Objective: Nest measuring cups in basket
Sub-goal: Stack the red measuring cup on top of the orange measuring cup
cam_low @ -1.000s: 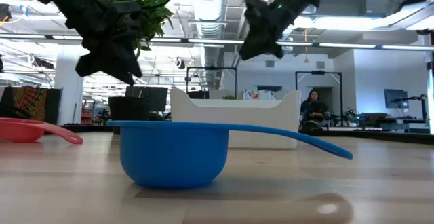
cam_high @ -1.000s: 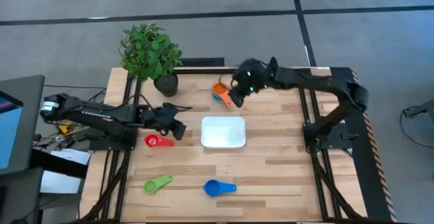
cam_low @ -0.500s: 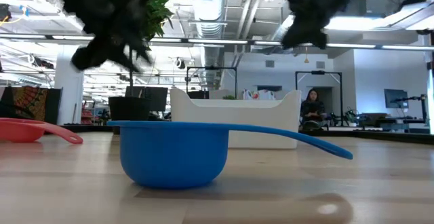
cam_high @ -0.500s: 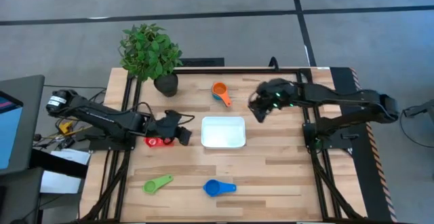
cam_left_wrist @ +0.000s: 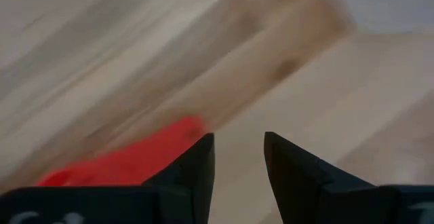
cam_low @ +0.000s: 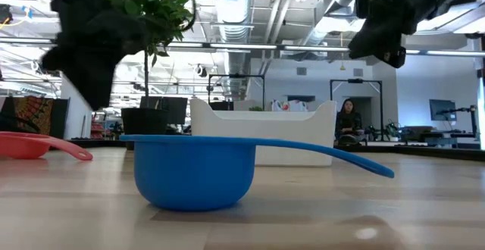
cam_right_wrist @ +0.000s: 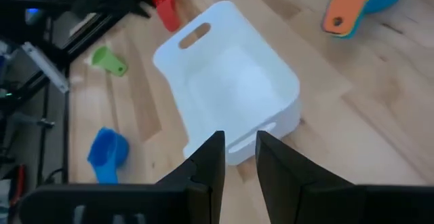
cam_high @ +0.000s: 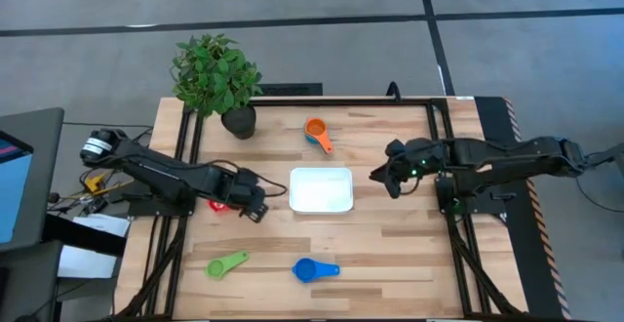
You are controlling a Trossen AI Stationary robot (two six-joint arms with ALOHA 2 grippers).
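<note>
The white basket (cam_high: 321,189) lies at the table's middle and also shows in the right wrist view (cam_right_wrist: 230,88). An orange cup (cam_high: 315,129) sits in a blue one beyond it, toward the far edge. A red cup (cam_high: 216,205) lies left of the basket, partly under my left arm. A green cup (cam_high: 227,263) and a blue cup (cam_high: 314,269) lie near the front edge. My left gripper (cam_high: 255,211) hovers between the red cup and the basket, open and empty. My right gripper (cam_high: 382,176) is right of the basket, open and empty.
A potted plant (cam_high: 219,78) in a dark pot stands at the table's far left. Black frame rails run along the table's left and right sides. In the low view a person (cam_low: 350,121) sits far behind the table.
My right gripper has drawn back from the orange cup toward the table's right and near edges, and now stands right of the basket. My left gripper has gone toward the near edge, just right of the red cup. The cups and the basket have stayed in place.
</note>
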